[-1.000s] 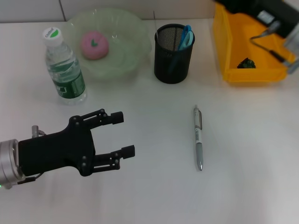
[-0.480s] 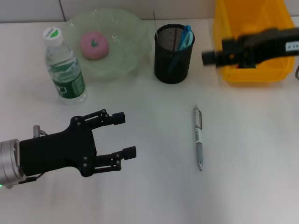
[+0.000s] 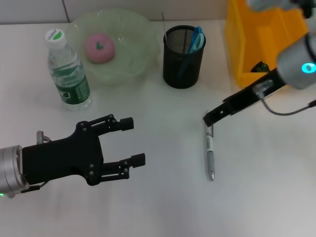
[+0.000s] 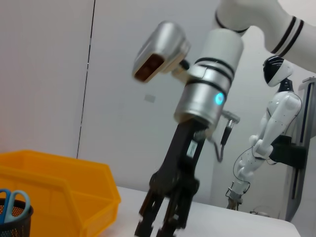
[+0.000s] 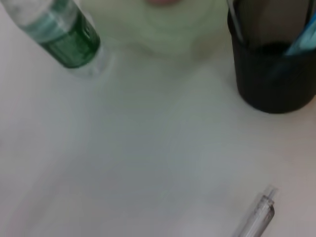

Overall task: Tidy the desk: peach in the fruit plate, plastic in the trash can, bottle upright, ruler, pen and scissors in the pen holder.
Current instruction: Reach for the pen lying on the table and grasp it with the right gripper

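Left gripper point(image 3: 132, 140): I have it hovering low over the tabletop point(image 3: 163, 207) at my near left, jaws spread wide and holding nothing; I read it as idle.
Bottle point(image 3: 67, 70): standing upright beside the fruit plate point(image 3: 138, 39), so that step looks done to me.
Peach point(image 3: 99, 48): lying in the fruit plate, also done.
Pen holder point(image 3: 183, 58): black mesh cup with the blue-handled scissors point(image 3: 196, 38) standing in it; a thin strip beside them may be the ruler, I cannot say for sure.
Pen point(image 3: 210, 148): lying flat on the tabletop, well apart from the pen holder, clip end towards it.
Right gripper point(image 3: 209, 118): tip well above the pen's clip end, reaching in from the trash can point(image 3: 244, 59) side; I cannot tell how its jaws stand.
Step in hand: my judgement is the pen pickup.
Next move: I'd settle the jaws across the barrel, close, lift, then carry it over the holder and drop it in upright.
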Robot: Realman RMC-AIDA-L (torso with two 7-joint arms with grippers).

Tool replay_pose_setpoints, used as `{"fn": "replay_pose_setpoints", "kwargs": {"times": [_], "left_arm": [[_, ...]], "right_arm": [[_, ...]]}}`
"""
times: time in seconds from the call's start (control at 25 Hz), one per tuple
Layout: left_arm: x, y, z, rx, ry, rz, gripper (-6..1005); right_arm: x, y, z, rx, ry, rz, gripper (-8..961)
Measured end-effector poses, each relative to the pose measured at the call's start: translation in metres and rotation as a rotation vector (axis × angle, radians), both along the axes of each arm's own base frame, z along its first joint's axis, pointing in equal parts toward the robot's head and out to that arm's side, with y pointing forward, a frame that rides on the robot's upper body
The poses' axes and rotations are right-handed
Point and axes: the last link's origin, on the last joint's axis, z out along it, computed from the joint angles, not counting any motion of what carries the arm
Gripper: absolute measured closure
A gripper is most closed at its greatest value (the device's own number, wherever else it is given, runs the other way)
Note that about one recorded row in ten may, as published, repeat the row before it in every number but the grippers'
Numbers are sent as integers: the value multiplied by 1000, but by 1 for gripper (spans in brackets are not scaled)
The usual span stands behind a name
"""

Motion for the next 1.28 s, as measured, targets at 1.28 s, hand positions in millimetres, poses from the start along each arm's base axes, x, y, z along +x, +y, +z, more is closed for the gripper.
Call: {"fn": "replay_pose_setpoints", "kwargs": {"times": [1.28], "left_arm": [[0, -1, -3, -5, 1, -3, 197]], "right_arm": [[13, 27, -57, 1, -180, -10, 137]]}}
